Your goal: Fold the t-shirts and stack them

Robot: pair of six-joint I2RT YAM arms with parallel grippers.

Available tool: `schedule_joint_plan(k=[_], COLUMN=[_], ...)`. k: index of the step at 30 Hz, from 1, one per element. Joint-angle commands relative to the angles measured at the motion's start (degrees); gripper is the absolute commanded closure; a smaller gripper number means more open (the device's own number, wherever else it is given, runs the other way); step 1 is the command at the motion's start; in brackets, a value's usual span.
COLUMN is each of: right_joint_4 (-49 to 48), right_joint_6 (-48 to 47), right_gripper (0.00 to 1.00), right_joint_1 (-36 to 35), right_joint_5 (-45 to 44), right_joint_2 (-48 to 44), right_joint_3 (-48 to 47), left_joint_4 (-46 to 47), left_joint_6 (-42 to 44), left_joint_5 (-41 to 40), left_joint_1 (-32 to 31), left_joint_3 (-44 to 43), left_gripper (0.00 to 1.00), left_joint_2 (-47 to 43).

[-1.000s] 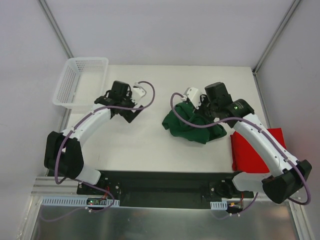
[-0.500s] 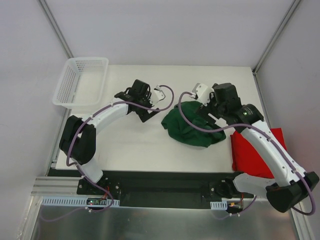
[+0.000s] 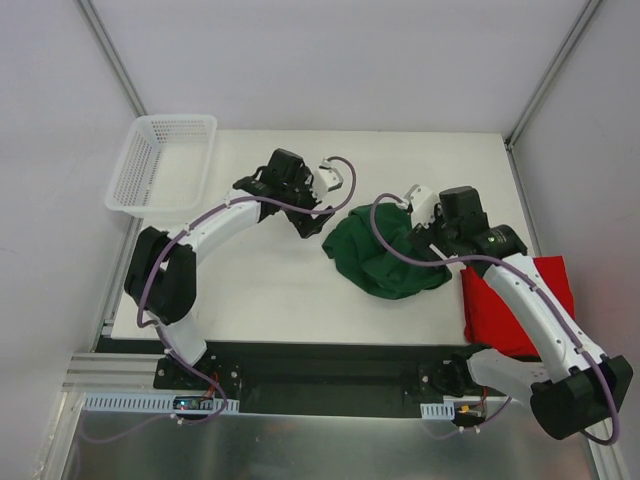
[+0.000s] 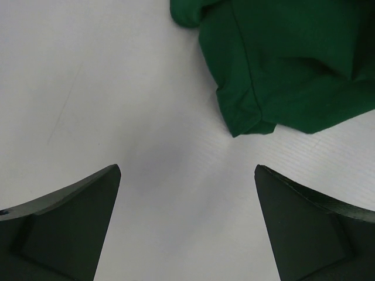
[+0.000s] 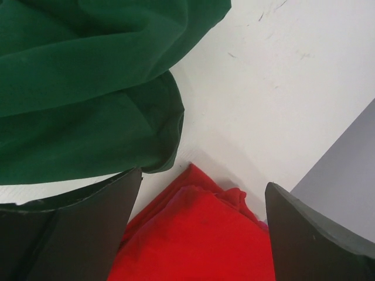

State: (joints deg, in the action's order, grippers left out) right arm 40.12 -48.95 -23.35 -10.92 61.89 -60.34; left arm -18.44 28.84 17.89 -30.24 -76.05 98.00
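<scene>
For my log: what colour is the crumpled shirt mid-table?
The crumpled shirt is dark forest green, shown best in the left wrist view.

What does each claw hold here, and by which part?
Nothing is held. The left claw and the right claw are both open and empty; the green shirt and the red shirt lie ungripped.

basket (image 3: 148, 170), far left: white, open mesh | table (image 3: 270, 290): plain white | green t-shirt (image 3: 385, 260), centre: dark forest green, plain | red t-shirt (image 3: 510, 305), near right: bright red, plain | arms (image 3: 215, 228): white shells, black joints | cables (image 3: 372, 218): purple | walls (image 3: 330, 60): pale grey
</scene>
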Motion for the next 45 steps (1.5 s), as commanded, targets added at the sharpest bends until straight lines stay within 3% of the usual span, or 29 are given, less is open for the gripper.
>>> schedule_joint_plan(k=[1,13,16,17,19,20,23,24,26,27,28,34,45], right_joint_4=[-1.18,0.49,0.57,0.66,0.58,0.57,0.49,0.4,0.22,0.22,0.14,0.05,-0.04], right_joint_6=[2.72,2.81,2.81,2.81,2.81,2.98,3.16,3.42,3.6,3.77,3.86,3.86,4.04], right_gripper=[0.12,0.12,0.12,0.12,0.12,0.12,0.12,0.12,0.12,0.12,0.12,0.12,0.09], right_joint_1=[2.17,4.11,4.46,4.54,4.72,4.81,4.81,4.72,4.72,4.81,4.81,4.81,4.9], right_joint_5=[2.74,5.47,5.64,5.82,6.25,6.43,7.31,7.4,7.93,8.02,8.37,8.02,7.93], right_joint_2=[-1.06,-7.31,-7.13,-6.96,-6.26,-5.99,-4.85,-4.67,-4.06,-3.71,-3.62,-3.97,-4.49], right_joint_3=[1.97,6.28,6.02,5.93,5.41,5.23,4.44,4.35,3.83,3.82,3.74,4.17,4.0], left_joint_4=[1.47,-0.72,-0.99,-1.16,-1.25,-1.43,-1.43,-1.51,-1.6,-1.6,-1.6,-3.1,-4.42], left_joint_6=[-6.6,-10.38,-10.21,-10.12,-9.68,-9.42,-7.75,-7.49,-7.13,-7.22,-7.13,-8.71,-9.94], left_joint_5=[2.96,3.55,4.26,4.69,4.96,4.87,3.65,3.3,3.38,3.38,3.47,3.38,10.32], left_joint_1=[-1.84,-2.37,-2.37,-2.37,-2.37,-2.37,-2.11,-1.93,-1.67,-1.75,-1.67,-1.93,-2.54], left_joint_3=[-5.59,-16.58,-16.41,-15.89,-15.27,-14.57,-13.25,-12.98,-12.63,-12.63,-12.72,-14.12,-17.99], left_gripper=[0.01,0.01,0.16,0.31,0.43,0.62,0.95,1.0,0.95,0.79,0.73,0.57,0.57], left_joint_2=[5.34,18.9,19.07,18.81,17.94,17.5,15.48,14.25,13.63,13.28,13.19,12.4,20.82])
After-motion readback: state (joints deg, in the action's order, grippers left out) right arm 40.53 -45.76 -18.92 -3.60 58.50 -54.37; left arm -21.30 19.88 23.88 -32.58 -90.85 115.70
